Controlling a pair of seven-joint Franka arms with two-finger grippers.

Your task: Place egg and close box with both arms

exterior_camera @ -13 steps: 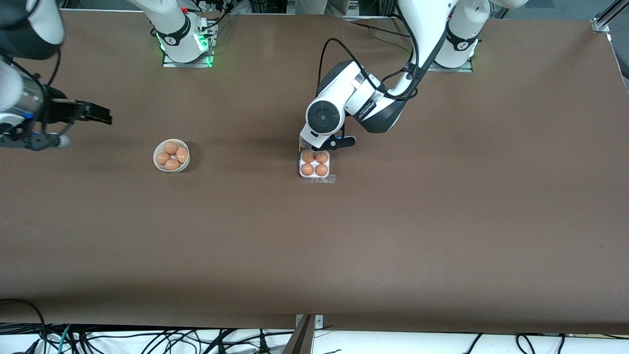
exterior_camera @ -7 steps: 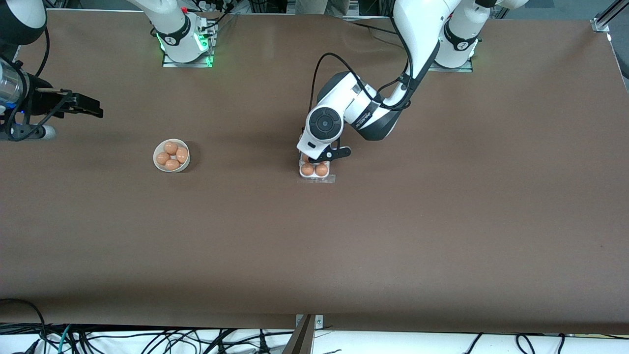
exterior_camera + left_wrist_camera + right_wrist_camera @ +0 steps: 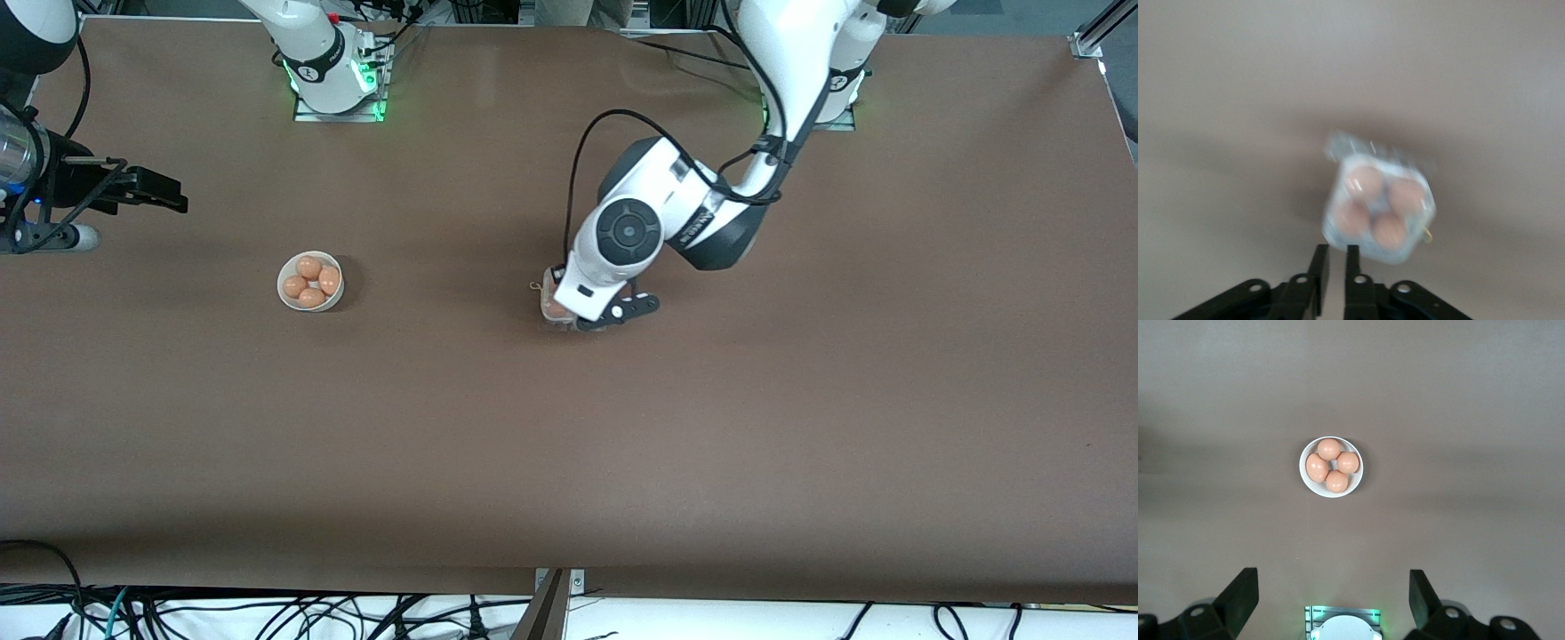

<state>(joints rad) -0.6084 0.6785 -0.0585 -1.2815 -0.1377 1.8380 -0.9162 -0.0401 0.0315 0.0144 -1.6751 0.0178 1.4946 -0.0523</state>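
Note:
The box (image 3: pixel 548 308) is a small clear carton in the middle of the table, mostly hidden under the left arm's wrist. The left wrist view shows it (image 3: pixel 1378 208) with an orange-brown egg (image 3: pixel 1364 181) in each of its four cells; I cannot tell how its clear lid lies. My left gripper (image 3: pixel 615 315) hangs well up over the box's edge nearer the front camera, its fingers (image 3: pixel 1319 265) close together and empty. My right gripper (image 3: pixel 162 191) is open and empty, up over the right arm's end of the table.
A round white bowl (image 3: pixel 310 282) with several more eggs stands toward the right arm's end; it also shows in the right wrist view (image 3: pixel 1331 467). The right arm's base (image 3: pixel 336 67) and the left arm's base (image 3: pixel 831 84) stand at the table's back edge.
The left arm's wrist has swung toward the front camera across the box and now covers it. The right arm drew back toward its end, then held still.

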